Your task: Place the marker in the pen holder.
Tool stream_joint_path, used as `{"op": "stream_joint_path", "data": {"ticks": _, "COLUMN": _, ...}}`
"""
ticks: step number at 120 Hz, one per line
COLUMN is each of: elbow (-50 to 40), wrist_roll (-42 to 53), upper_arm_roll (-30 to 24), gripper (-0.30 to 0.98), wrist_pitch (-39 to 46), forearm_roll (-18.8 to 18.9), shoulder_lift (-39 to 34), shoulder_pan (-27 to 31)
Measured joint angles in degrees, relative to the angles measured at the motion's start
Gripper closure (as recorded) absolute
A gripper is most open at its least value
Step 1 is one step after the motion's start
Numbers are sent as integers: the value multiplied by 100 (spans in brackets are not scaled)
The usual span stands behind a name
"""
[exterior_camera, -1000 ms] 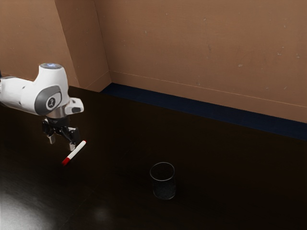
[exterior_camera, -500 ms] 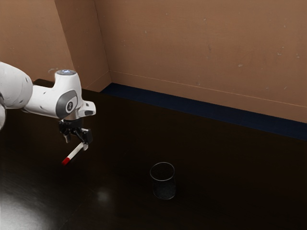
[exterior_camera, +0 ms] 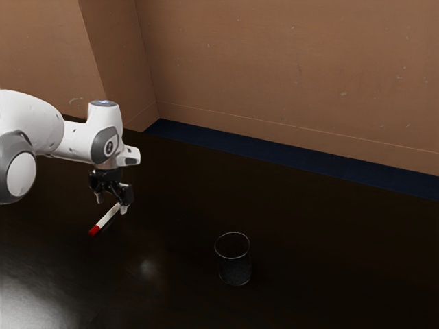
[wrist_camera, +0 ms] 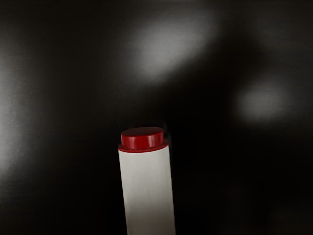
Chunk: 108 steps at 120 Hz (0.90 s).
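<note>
- Marker (exterior_camera: 105,219): 1 item, lying on the dark table (exterior_camera: 309,274) by the gripper (exterior_camera: 111,204), well apart from the clear pen holder (exterior_camera: 234,269).
- Gripper: open, 2 fingers apart, nothing clamped.
- Handling, as judged: light, stiff, not fragile; smooth round barrel liable to roll or slip.
- Recommended hold: across the white barrel near mid-length, 1 finger per side.

High side and close wrist views share marker (wrist_camera: 147,188).
</note>
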Motion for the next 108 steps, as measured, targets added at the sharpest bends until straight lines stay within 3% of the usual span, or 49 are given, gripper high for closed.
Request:
{"op": "stream_joint_path", "data": {"ticks": 35, "elbow": 62, "wrist_roll": 157, "upper_arm_roll": 0, "gripper": 6, "wrist_pitch": -161, "forearm_roll": -77, "shoulder_lift": 95, "shoulder_pan": 42}}
{"op": "stream_joint_path", "data": {"ticks": 76, "elbow": 62, "wrist_roll": 264, "upper_arm_roll": 0, "gripper": 44, "wrist_pitch": -172, "forearm_roll": -123, "shoulder_lift": 97, "shoulder_pan": 43}}
{"op": "stream_joint_path", "data": {"ticks": 108, "elbow": 62, "wrist_roll": 308, "upper_arm_roll": -1, "gripper": 61, "wrist_pitch": -153, "forearm_roll": -114, "shoulder_lift": 95, "shoulder_pan": 42}}
